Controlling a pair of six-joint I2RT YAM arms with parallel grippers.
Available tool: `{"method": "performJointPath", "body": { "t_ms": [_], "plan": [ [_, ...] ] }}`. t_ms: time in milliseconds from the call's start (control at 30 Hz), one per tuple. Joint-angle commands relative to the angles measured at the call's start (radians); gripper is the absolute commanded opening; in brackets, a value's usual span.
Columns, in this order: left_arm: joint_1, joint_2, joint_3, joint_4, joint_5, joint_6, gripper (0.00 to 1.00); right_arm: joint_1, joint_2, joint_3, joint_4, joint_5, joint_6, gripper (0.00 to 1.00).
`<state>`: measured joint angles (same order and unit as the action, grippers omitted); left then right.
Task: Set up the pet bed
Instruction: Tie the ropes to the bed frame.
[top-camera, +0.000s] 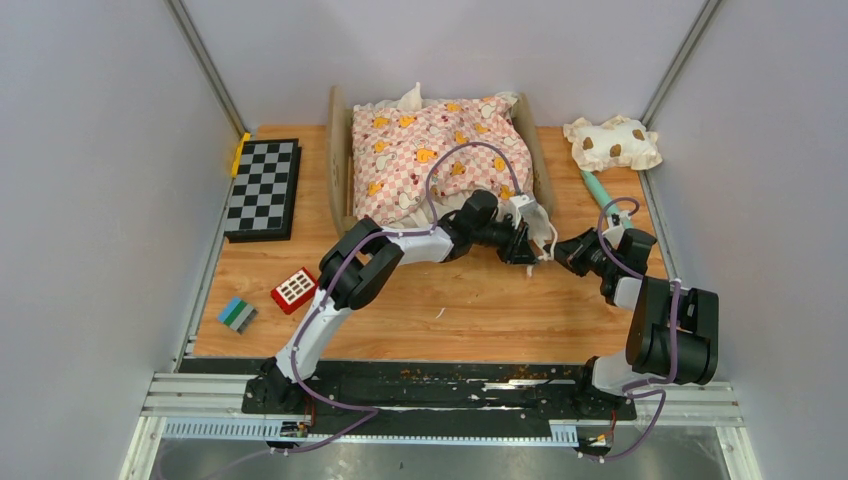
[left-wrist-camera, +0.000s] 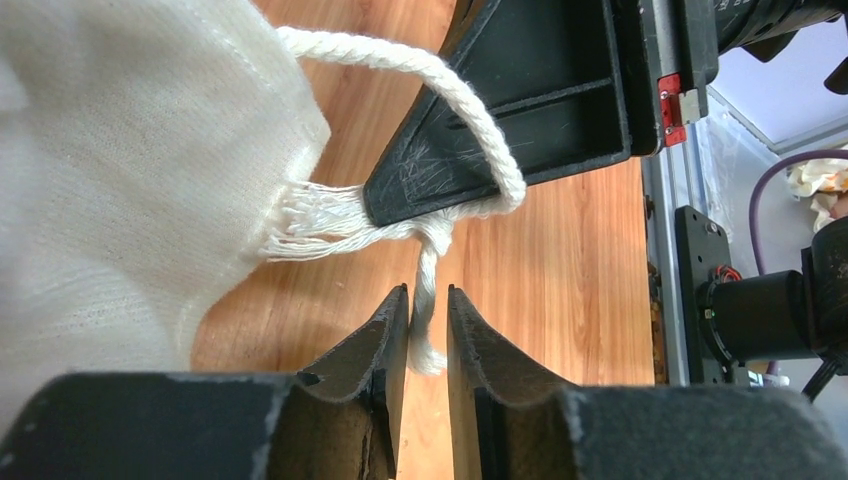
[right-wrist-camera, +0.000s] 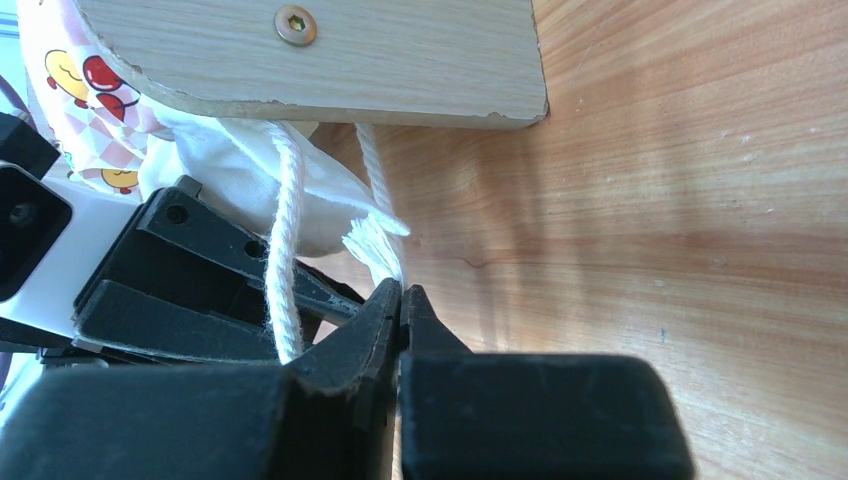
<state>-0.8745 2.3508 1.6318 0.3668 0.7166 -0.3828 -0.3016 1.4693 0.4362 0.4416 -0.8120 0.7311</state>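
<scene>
1. Pet bed (top-camera: 338, 170): stands at the far middle of the worktop (top-camera: 470, 310), close to the back wall. Only its light-wood side rails show, because the pink checkered cushion (top-camera: 440, 150) covers the base.
2. Left hand (left-wrist-camera: 428, 298): at the bed's near right corner, released. Its jaws are narrowly parted and the white cord (left-wrist-camera: 470, 110) hangs in the gap (whether the cord brushes a pad cannot be told).
3. Right hand (right-wrist-camera: 402, 292): clenched, its tips pinching the white cord at the frayed knot, close to the bed's wooden rail. A loop of the cord lies over one of its fingers.
4. Cream fabric (left-wrist-camera: 130, 150): cut off by the edge of the left wrist view. The cord's frayed end shows beside it.
5. From above, the tips of both hands are visible.
6. Edges: grey walls flank the worktop closely. The chessboard (top-camera: 263, 187) lies along the left edge, the spotted pillow (top-camera: 612, 142) sits in the far right corner, and a teal stick (top-camera: 598, 188) lies just beside the bed.
7. Open room: bare wood spans the near middle. A red-and-white block (top-camera: 294, 290) and a blue-green block (top-camera: 237, 314) sit at the near left.
</scene>
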Motion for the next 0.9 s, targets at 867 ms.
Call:
{"method": "performJointPath", "body": {
  "t_ms": [867],
  "plan": [
    [0.005,-0.039,-0.097,0.123,0.007,-0.044,0.0,0.001,-0.049,0.022,-0.119,0.157,-0.035,0.0]
  ]
}}
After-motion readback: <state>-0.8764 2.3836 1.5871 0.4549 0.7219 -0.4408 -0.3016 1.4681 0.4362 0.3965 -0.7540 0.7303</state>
